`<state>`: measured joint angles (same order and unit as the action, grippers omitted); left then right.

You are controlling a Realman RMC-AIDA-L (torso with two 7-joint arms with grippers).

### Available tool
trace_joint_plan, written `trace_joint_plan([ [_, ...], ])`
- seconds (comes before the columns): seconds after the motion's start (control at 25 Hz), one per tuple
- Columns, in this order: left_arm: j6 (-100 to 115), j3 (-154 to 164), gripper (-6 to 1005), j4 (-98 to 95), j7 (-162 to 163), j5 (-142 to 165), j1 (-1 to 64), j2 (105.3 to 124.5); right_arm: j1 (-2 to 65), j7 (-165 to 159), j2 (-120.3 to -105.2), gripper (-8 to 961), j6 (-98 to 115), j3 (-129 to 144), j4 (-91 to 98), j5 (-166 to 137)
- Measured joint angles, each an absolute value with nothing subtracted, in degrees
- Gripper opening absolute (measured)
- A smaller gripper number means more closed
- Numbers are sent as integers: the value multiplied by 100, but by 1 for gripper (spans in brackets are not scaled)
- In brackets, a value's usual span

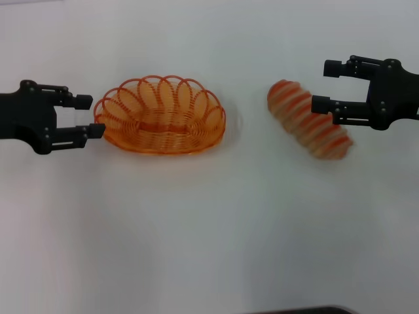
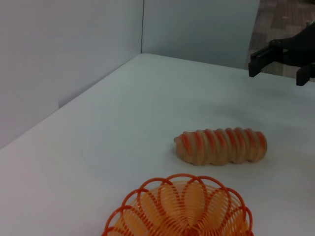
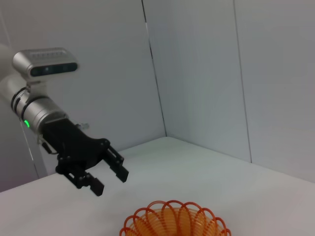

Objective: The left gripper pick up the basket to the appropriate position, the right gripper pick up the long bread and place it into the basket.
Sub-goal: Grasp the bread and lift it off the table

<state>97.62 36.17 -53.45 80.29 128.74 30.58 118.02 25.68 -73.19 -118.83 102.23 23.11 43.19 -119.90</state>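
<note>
While the white table (image 1: 209, 235) gives both arms plenty of room, the step in hand looks like the first one: the left gripper (image 1: 89, 116) has to take the basket (image 1: 160, 116) by its near end. Its fingers stand spread and hold nothing, the lower one just at the basket's rim and the upper one below the top of the loops. I would ease it forward until one finger is inside the wire wall and one outside, then close on the rim itself, since a pinch on a single loop could slip or tip the basket. The basket is the biggest piece, an oval of thin orange wire with a scalloped, looped rim and open sides, probably light and a little springy. Right of it, clearly apart, lies the long bread (image 1: 309, 120), set at a slant on the table: a tan loaf, ridged crosswise with orange-red stripes, rounded at both ends and likely soft, so it wants a gentle squeeze across its middle. The right gripper (image 1: 327, 85) hangs at the loaf's far end, fingers parted and empty, above and just beside it.
</note>
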Motion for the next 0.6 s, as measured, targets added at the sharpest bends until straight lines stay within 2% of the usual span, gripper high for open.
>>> trace_joint_plan([
  [0.44, 9723, 3582, 559, -5254, 8273, 12866, 2926, 11886, 2618, -7422, -11874, 820, 10078, 2342, 4315, -11987],
  [0.6, 9717, 3532, 632, -5256, 8282, 12879, 2861, 11935, 2652, -7455, -11854, 820, 10061, 2365, 4315, -11990],
])
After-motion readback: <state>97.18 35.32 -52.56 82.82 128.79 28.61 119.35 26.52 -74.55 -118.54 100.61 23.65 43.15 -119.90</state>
